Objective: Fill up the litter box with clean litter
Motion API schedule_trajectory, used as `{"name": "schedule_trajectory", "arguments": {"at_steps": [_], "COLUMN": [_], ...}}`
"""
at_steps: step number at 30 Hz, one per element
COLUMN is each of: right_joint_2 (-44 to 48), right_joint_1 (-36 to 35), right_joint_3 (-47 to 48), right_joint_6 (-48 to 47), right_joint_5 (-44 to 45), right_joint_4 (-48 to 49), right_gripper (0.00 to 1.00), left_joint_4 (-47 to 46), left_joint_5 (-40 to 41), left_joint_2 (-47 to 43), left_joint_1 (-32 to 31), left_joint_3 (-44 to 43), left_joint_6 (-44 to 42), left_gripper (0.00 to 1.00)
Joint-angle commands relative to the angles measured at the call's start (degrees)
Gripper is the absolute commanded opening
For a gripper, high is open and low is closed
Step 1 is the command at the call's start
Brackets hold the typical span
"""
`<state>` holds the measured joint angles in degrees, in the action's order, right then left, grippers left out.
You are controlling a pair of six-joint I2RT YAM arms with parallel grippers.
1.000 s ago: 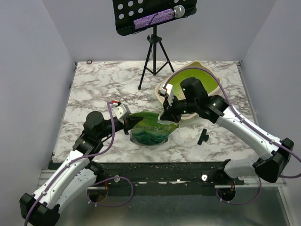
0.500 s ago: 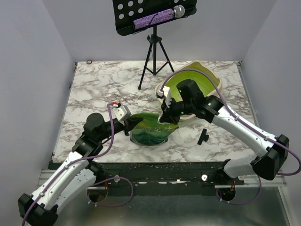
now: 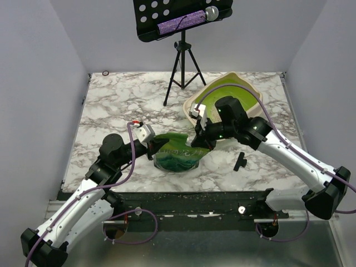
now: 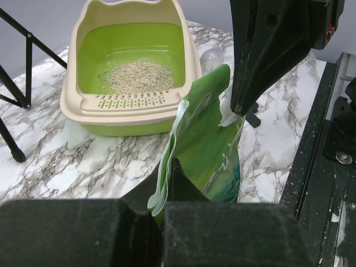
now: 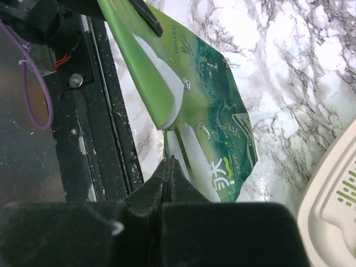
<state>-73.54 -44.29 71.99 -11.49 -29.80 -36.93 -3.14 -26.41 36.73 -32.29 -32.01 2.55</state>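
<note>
The beige litter box (image 3: 236,92) with its lime-green inside stands at the back right of the marble table. A small heap of pale clean litter (image 4: 140,76) lies on its floor behind the slotted strip. A glossy green bag (image 3: 177,151) stands upright between the arms in front of the box. My left gripper (image 3: 155,148) is shut on the bag's left edge; in the left wrist view its tip (image 4: 169,167) pinches the folded rim. My right gripper (image 3: 198,142) is shut on the bag's right upper edge, with the thin film caught between its pads (image 5: 168,161).
A black tripod (image 3: 181,61) carrying a music stand rises at the back centre, left of the box. A small black piece (image 3: 240,161) lies on the table right of the bag. A dark ring (image 3: 105,73) sits in the far left corner. The black front rail (image 5: 94,139) runs close under the bag.
The right arm's wrist swung a little left and up, then back right and lower beside the box. The bag and the left arm have barely moved.
</note>
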Motion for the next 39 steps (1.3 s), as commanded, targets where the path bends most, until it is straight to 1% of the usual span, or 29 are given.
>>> {"name": "schedule_trajectory", "arguments": {"at_steps": [1, 4, 9, 11, 16, 20, 32, 39], "right_joint_2": [-0.02, -1.52, -2.49, -1.09, 2.87, 4.28, -0.90, -1.43], "right_joint_1": [-0.71, -1.14, -1.06, -1.15, -1.06, -1.06, -1.06, -1.15], "right_joint_3": [-1.50, -1.41, -0.27, -0.18, -0.27, -0.27, -0.18, -0.62], "right_joint_6": [0.32, 0.32, 0.23, 0.32, 0.68, 0.76, 0.41, -0.03], "right_joint_5": [-2.89, -2.46, 0.88, 1.50, -0.17, 0.88, 4.58, 1.60], "right_joint_4": [-0.60, -0.17, -0.16, -0.25, 0.10, 0.28, 2.91, 2.21], "right_gripper": [0.01, 0.01, 0.01, 0.01, 0.01, 0.01, 0.01, 0.01], "left_joint_4": [-2.40, -2.49, -2.49, -2.40, -2.22, -2.22, -1.96, -1.79], "left_joint_5": [1.98, 2.07, 2.07, 2.16, 2.07, 2.07, 1.98, 2.33], "left_joint_2": [-1.31, -1.49, -1.84, -1.93, -1.58, -1.57, -2.45, -2.89], "left_joint_1": [-0.14, -0.14, -0.14, -0.23, -0.31, -0.58, -1.10, -1.37], "left_joint_3": [-1.13, -0.95, -0.86, -0.86, -1.04, -0.95, -0.95, -0.95], "left_joint_6": [-0.70, -0.70, -0.88, -0.88, -0.88, -0.88, -0.96, -1.23], "left_gripper": [0.00, 0.00, 0.00, 0.00, 0.00, 0.00, 0.00, 0.00]}}
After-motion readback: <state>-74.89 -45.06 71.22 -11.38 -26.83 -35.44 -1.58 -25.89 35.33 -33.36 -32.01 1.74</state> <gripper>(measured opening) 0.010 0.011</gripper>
